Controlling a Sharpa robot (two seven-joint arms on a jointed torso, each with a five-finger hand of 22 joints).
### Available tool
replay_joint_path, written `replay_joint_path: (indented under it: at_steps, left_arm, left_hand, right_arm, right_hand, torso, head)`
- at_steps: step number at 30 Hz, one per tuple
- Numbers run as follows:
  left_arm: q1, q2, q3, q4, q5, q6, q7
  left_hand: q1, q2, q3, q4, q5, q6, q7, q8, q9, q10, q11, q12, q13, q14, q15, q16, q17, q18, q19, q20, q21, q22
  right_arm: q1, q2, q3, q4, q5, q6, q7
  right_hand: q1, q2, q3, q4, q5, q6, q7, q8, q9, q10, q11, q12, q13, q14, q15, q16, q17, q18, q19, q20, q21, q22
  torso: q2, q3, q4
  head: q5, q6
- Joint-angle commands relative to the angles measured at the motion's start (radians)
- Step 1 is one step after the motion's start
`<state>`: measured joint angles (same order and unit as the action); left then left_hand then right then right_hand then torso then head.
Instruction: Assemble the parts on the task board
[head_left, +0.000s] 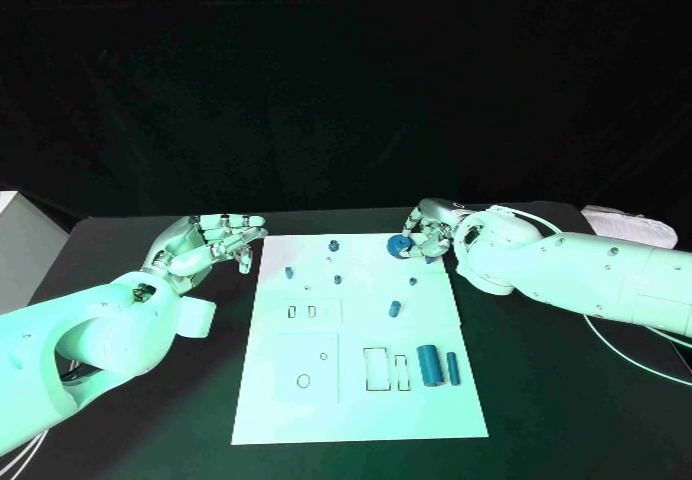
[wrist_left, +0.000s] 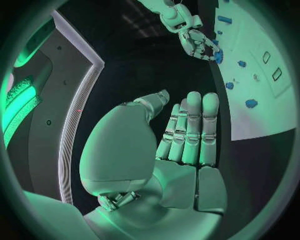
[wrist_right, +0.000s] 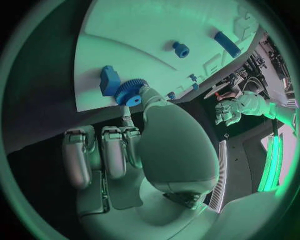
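The white task board (head_left: 361, 400) lies in the middle of the black table. My right hand (head_left: 433, 232) is at the board's far right corner and pinches a blue gear (head_left: 397, 244) in its fingertips. In the right wrist view the gear (wrist_right: 130, 93) sits beside a blue block (wrist_right: 109, 80) at the board's edge. My left hand (head_left: 216, 242) hovers off the board's far left corner. Its fingers (wrist_left: 190, 125) lie straight, side by side, and hold nothing. A blue cylinder (head_left: 428, 366) and a thin blue bar (head_left: 453, 368) lie near the board's right edge. A small peg (head_left: 394, 309) stands mid-board.
Small blue pieces (head_left: 335, 244) dot the far part of the board, and empty cut-outs (head_left: 378, 369) show in its near half. A white object (head_left: 630, 225) lies at the table's far right. A white box (head_left: 18, 240) stands at the left edge.
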<state>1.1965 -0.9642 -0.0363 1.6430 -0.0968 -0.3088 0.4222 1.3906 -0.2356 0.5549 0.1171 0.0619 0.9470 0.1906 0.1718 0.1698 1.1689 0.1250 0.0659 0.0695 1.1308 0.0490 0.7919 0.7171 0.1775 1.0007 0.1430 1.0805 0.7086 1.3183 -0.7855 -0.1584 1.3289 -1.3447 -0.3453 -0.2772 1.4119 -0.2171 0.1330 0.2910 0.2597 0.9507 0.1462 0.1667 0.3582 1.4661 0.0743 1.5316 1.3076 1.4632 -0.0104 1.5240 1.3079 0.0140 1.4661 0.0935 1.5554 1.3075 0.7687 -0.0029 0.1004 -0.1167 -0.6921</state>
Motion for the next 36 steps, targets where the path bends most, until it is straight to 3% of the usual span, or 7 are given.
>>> replay_joint_path:
  at_steps: [1,12,20,27,30,36]
  left_arm:
    - [0.001,0.001,0.001,0.001,0.003,0.018,0.003]
    - [0.001,0.000,0.001,0.001,0.003,0.019,0.002]
    - [0.001,0.000,0.001,0.002,0.003,0.019,0.001]
    - [0.001,-0.001,0.001,0.002,0.003,0.021,0.000]
    - [0.001,0.000,0.001,0.002,0.003,0.022,-0.001]
    - [0.001,-0.001,0.001,0.001,0.003,0.023,-0.003]
  left_hand:
    - [-0.003,0.006,0.003,0.000,-0.006,-0.001,-0.001,-0.001,0.001,0.002,-0.003,0.000,0.001,-0.002,-0.003,0.005,0.001,-0.004,0.008,0.000,0.005,0.001]
    - [-0.001,0.007,0.005,-0.002,-0.006,-0.001,-0.001,-0.001,0.002,0.001,-0.003,0.000,0.001,-0.002,-0.003,0.006,0.002,-0.004,0.008,-0.001,0.006,0.001]
    - [-0.001,0.007,0.005,-0.003,-0.006,-0.001,-0.001,-0.001,0.002,0.001,-0.003,0.000,0.001,-0.002,-0.003,0.007,0.002,-0.005,0.008,-0.001,0.008,0.003]
    - [-0.001,0.007,0.005,-0.003,-0.006,-0.001,-0.001,-0.001,0.002,0.001,-0.003,0.000,0.001,-0.002,-0.003,0.007,0.002,-0.005,0.008,-0.001,0.008,0.003]
    - [-0.002,0.007,0.006,-0.003,-0.006,-0.001,-0.001,-0.001,0.002,0.001,-0.003,0.000,0.001,-0.002,-0.003,0.007,0.002,-0.005,0.008,-0.001,0.008,0.002]
    - [-0.002,0.007,0.006,-0.003,-0.006,-0.001,-0.001,-0.001,0.002,0.001,-0.003,0.000,0.001,-0.002,-0.003,0.007,0.002,-0.005,0.008,-0.001,0.008,0.002]
  right_arm:
    - [-0.003,0.003,-0.002,0.005,-0.013,0.001,-0.002]
    - [-0.003,0.010,-0.002,0.009,-0.033,-0.007,-0.014]
    - [-0.003,0.015,-0.002,0.008,-0.038,-0.012,-0.021]
    - [-0.004,0.022,-0.002,0.006,-0.053,-0.028,-0.041]
    - [-0.005,0.026,-0.002,0.006,-0.068,-0.039,-0.053]
    - [-0.008,0.029,-0.002,0.012,-0.096,-0.064,-0.068]
  right_hand:
    - [-0.021,-0.001,-0.006,0.000,0.001,-0.008,0.003,-0.005,-0.002,0.059,-0.008,-0.004,0.211,0.074,0.001,0.006,0.100,-0.011,0.099,0.000,0.005,0.251]
    - [-0.044,-0.001,-0.012,0.001,0.001,-0.010,0.003,-0.005,-0.003,0.059,-0.007,-0.004,0.211,0.075,0.002,0.008,0.105,-0.011,0.100,0.001,0.008,0.254]
    - [-0.053,0.012,-0.005,-0.001,0.014,0.010,-0.002,0.007,0.001,0.065,-0.012,0.001,0.218,0.076,0.000,0.009,0.108,-0.012,0.102,0.000,0.010,0.257]
    - [-0.041,0.040,0.034,-0.003,0.013,0.050,-0.015,0.028,0.006,0.077,-0.023,0.011,0.231,0.076,-0.012,0.008,0.109,-0.013,0.104,-0.009,0.014,0.262]
    - [-0.026,0.053,0.068,-0.007,0.020,0.079,-0.028,0.042,0.009,0.085,-0.035,0.019,0.239,0.077,-0.021,0.009,0.111,-0.014,0.105,-0.018,0.015,0.263]
    - [-0.013,0.052,0.110,-0.011,0.017,0.101,-0.041,0.056,0.011,0.092,-0.047,0.025,0.247,0.077,-0.032,0.009,0.113,-0.014,0.105,-0.028,0.015,0.263]
  torso:
    - [-0.001,-0.0003,0.0005]
    - [0.000,-0.0005,0.0007]
    - [0.000,-0.0002,0.0008]
    - [0.000,0.0000,0.0007]
    - [0.000,0.0002,0.0009]
    - [0.000,-0.0003,0.0011]
  head:
    - [0.000,0.000]
    - [0.001,0.001]
    - [0.000,0.000]
    - [-0.001,-0.001]
    - [-0.001,-0.001]
    - [-0.001,-0.002]
